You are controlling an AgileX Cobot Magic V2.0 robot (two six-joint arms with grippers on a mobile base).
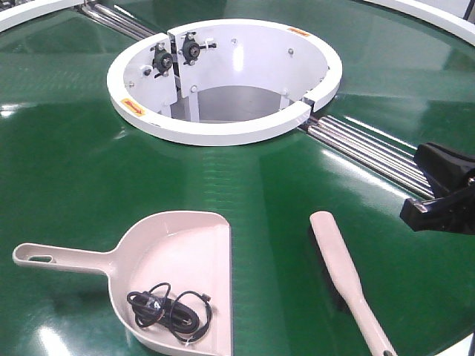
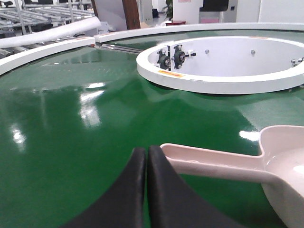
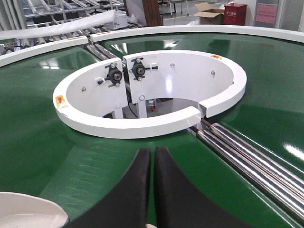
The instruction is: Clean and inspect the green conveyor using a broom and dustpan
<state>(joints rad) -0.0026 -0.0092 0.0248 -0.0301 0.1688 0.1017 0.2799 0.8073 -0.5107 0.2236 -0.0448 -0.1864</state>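
The dustpan (image 1: pixel 174 278) is lying flat on the conveyor (image 1: pixel 67 148) near its front edge, handle pointing toward the left edge, lip facing right. A coiled black cable (image 1: pixel 169 309) is sitting inside the scoop. The broom (image 1: pixel 345 274) is lying to the right of the dustpan, apart from it, with its handle running toward the front edge and dark bristles showing under its left side. Behind both, the white hub (image 1: pixel 223 132) is standing at the belt's centre, with silver rollers (image 1: pixel 371 152) running from it toward the right edge. The right gripper (image 3: pixel 152 161) is hovering over the belt with its jaws pressed together, gripping nothing. The left gripper (image 2: pixel 146 159) is hovering closed and empty too, short of the dustpan handle's end
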